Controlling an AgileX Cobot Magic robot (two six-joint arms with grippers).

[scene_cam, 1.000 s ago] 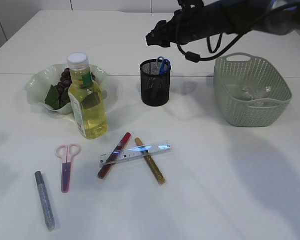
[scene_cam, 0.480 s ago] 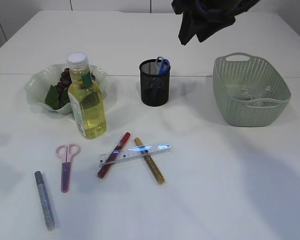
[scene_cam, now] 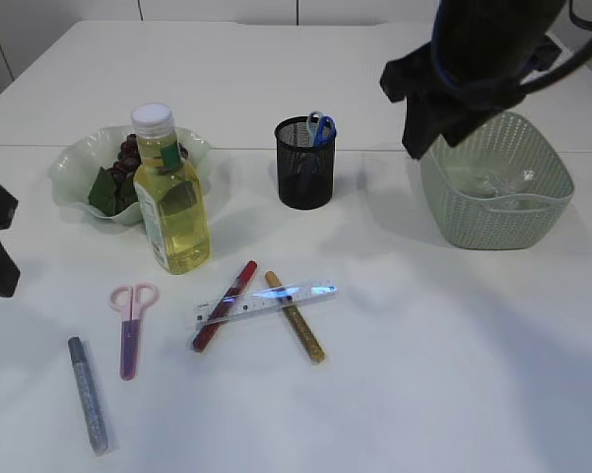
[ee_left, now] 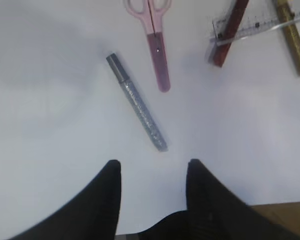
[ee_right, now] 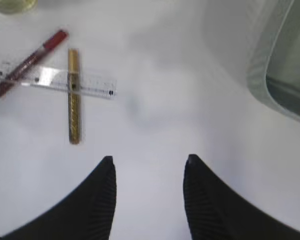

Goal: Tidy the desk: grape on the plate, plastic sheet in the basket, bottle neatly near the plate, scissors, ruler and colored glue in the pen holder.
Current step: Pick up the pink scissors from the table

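While both arms hang above the white desk (scene_cam: 453, 374) with nothing between their fingers, the tidying job lies partly done.

Left gripper (ee_left: 150, 167): jaws parted, empty, hovering over bare tabletop just below the silver glitter glue (ee_left: 137, 102); in the exterior view it shows only as a dark shape at the left edge.

Right gripper (ee_right: 149, 165): jaws parted, empty, over open desk between the ruler and the basket (ee_right: 269, 65).

Grapes (scene_cam: 130, 156): dark bunch with green leaves, in the pale green wavy plate (scene_cam: 79, 163), back left.

Bottle (scene_cam: 171, 195): upright, white cap, yellow liquid, standing just in front of the plate.

Pen holder (scene_cam: 305, 164): black mesh cup at centre back, blue scissors (scene_cam: 321, 126) handles poking out of the top.

Pink scissors (scene_cam: 130, 323): flat on the desk, front left, handles toward the bottle.

Ruler (scene_cam: 266, 302): clear, lying across the red glitter glue (scene_cam: 225, 305) and the gold glitter glue (scene_cam: 296, 317), near centre.

Basket: pale green, perforated, back right, with a crumpled clear plastic sheet (scene_cam: 497, 182) inside.
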